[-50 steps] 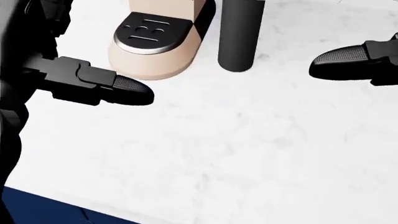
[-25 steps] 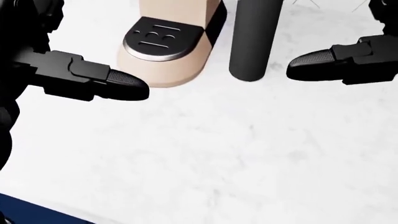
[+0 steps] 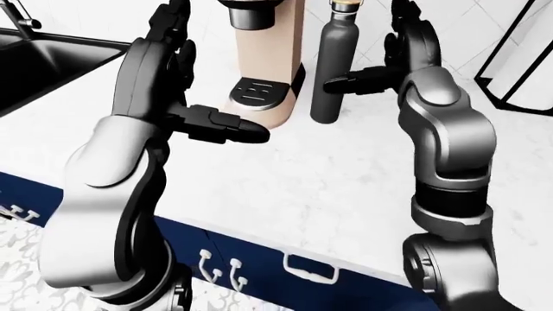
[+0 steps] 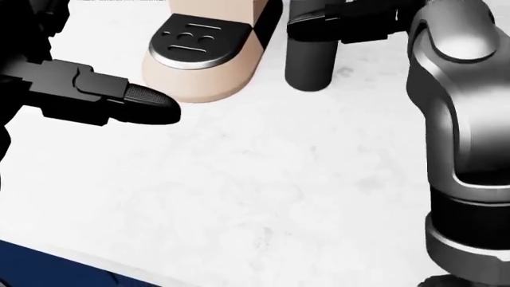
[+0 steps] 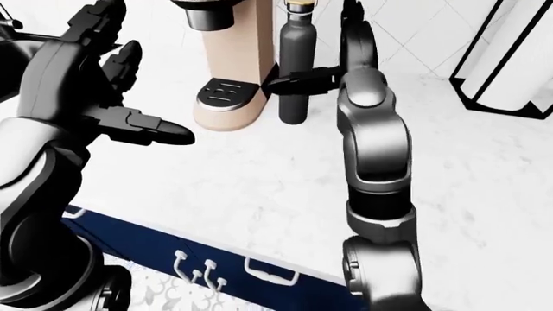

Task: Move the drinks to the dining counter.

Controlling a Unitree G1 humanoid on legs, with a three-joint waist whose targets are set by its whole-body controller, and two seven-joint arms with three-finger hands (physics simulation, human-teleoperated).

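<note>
A dark grey drink bottle (image 3: 331, 52) with a tan cap stands upright on the white marble counter (image 3: 329, 188), just right of a beige coffee machine (image 3: 264, 65). My right hand (image 3: 371, 52) is open beside the bottle's right side. One fingertip (image 3: 339, 83) reaches across the bottle's body, and the other fingers point up to the right of it. The head view shows only the bottle's lower part (image 4: 309, 60), under that finger. My left hand (image 3: 203, 91) is open and empty, with one finger (image 4: 139, 101) stretched out at the left of the coffee machine's drip tray (image 4: 191, 42).
A dark sink (image 3: 52, 58) with a faucet lies at the top left of the left-eye view. Navy cabinet fronts (image 3: 259, 272) with white handles run below the counter edge. A black-framed white object (image 5: 510, 58) stands at the right, by the tiled wall.
My right hand has moved left, from apart to the bottle's side, with a finger now across the bottle. Its forearm now fills the right of the head view. The left hand has barely moved.
</note>
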